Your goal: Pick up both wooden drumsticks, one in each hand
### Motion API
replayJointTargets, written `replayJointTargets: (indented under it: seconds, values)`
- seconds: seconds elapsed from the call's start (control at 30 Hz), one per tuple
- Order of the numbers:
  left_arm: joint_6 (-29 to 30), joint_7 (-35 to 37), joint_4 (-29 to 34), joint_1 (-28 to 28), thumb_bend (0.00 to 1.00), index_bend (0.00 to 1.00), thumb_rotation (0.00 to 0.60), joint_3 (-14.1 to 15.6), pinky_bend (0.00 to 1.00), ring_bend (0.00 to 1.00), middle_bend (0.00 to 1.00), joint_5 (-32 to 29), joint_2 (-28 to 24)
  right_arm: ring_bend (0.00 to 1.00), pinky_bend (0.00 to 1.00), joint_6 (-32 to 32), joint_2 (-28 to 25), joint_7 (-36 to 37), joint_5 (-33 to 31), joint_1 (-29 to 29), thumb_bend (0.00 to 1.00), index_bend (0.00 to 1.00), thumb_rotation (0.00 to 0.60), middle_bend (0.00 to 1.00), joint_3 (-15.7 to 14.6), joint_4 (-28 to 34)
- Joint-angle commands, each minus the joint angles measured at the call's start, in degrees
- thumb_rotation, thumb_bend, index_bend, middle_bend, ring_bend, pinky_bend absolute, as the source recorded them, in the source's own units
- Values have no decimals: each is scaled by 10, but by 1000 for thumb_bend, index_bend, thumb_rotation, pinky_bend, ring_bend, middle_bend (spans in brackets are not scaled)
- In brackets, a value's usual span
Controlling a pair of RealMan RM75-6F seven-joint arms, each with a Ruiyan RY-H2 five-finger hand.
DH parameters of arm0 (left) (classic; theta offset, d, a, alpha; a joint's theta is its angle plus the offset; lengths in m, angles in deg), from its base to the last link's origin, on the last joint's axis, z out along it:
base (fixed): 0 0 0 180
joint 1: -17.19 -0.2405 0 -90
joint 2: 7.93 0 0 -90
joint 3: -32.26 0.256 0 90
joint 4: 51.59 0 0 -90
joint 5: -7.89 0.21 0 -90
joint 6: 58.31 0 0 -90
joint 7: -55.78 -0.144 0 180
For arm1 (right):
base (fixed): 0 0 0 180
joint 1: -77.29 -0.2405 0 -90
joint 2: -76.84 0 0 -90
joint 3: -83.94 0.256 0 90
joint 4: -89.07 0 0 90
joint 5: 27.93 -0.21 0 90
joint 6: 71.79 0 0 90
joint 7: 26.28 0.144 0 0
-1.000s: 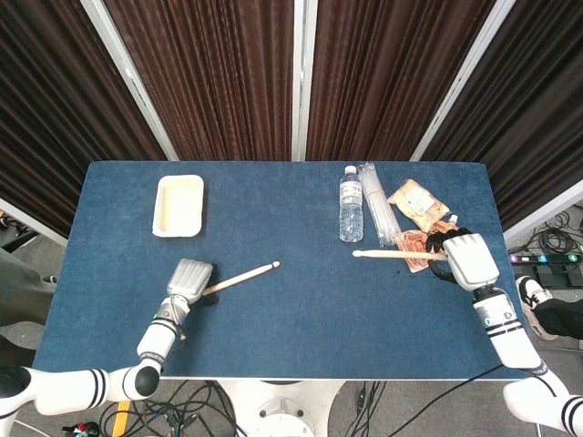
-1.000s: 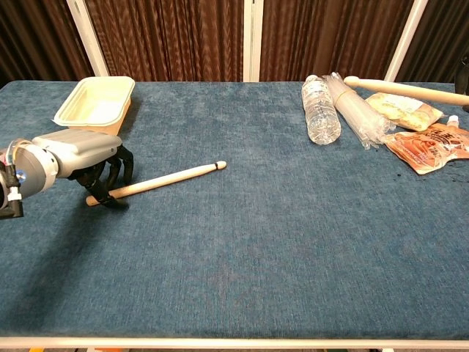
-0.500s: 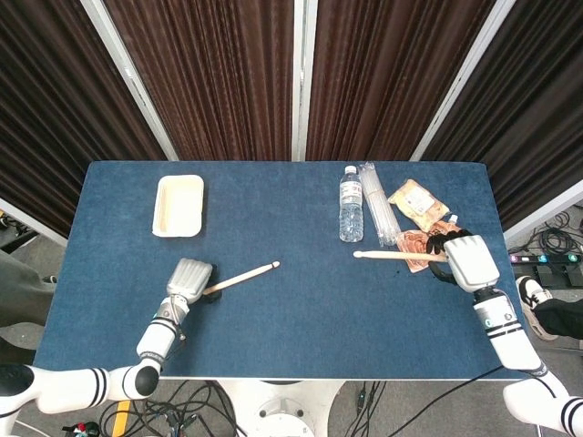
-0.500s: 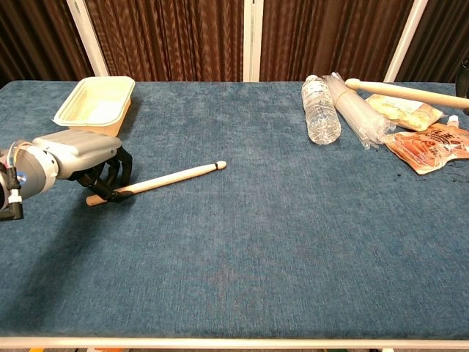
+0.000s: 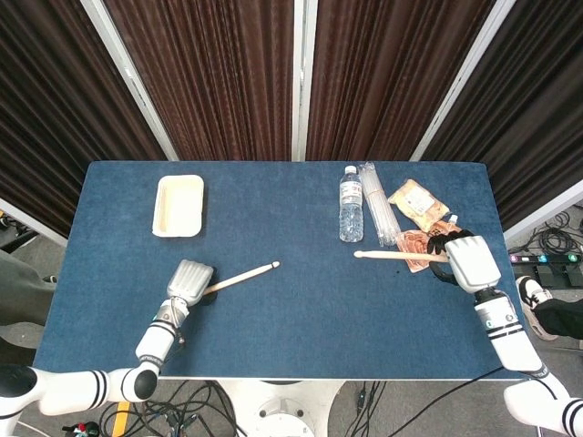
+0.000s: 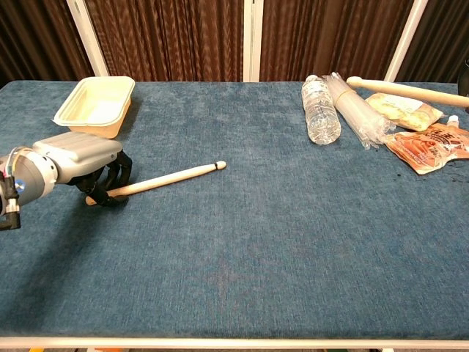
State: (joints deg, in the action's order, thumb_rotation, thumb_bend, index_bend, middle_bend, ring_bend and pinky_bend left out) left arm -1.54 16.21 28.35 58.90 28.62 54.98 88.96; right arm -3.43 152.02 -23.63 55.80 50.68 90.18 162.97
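One wooden drumstick [image 5: 241, 277] [image 6: 157, 180] lies slanted on the blue table, left of centre, its tip pointing right. My left hand [image 5: 189, 281] [image 6: 77, 166] has its fingers curled around the butt end of this stick, low at the table surface. The other drumstick [image 5: 396, 256] [image 6: 407, 89] is level above the snack packs, tip pointing left. My right hand [image 5: 465, 259] grips its butt end at the table's right side. In the chest view that hand is out of frame.
A cream tray [image 5: 178, 205] [image 6: 95, 105] stands at the back left. A water bottle [image 5: 351, 203] [image 6: 319, 110] and a clear plastic sleeve [image 5: 378, 211] lie at the back right, beside snack packs [image 5: 418, 200] [image 6: 432, 143]. Curtains hang behind the table.
My left hand has drawn slightly left and lower around the stick's butt end; that stick has barely moved. The right stick has also barely moved.
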Motion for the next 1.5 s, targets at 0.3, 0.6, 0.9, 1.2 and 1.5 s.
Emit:
replayJointTargets:
  seconds: [0.3, 0.6, 0.9, 1.2, 1.5]
  values:
    - [-10, 41, -4, -5, 393, 532, 600, -4, 751, 623, 625, 29, -5, 460, 441, -2, 1, -2, -1, 1, 675, 643, 600, 628, -1, 2]
    - [-27, 209, -19, -25, 507, 656, 600, -19, 757, 673, 738, 135, -29, 469, 441, 3, -7, 3, -7, 12, 679, 643, 600, 629, -3, 16]
    - [-16, 431, -49, -34, 582, 700, 600, -32, 798, 696, 776, 263, -40, 477, 443, 7, -14, 47, 3, 25, 679, 646, 600, 629, -15, 50]
    - [0, 587, -54, 6, 582, 700, 600, -30, 798, 696, 776, 388, -39, 495, 447, -22, 37, 183, 24, 9, 683, 663, 600, 634, -23, 114]
    - [6, 630, -51, 44, 582, 698, 600, -42, 798, 696, 773, 424, -29, 508, 458, -45, 118, 212, 1, -18, 701, 685, 600, 637, 3, 141]
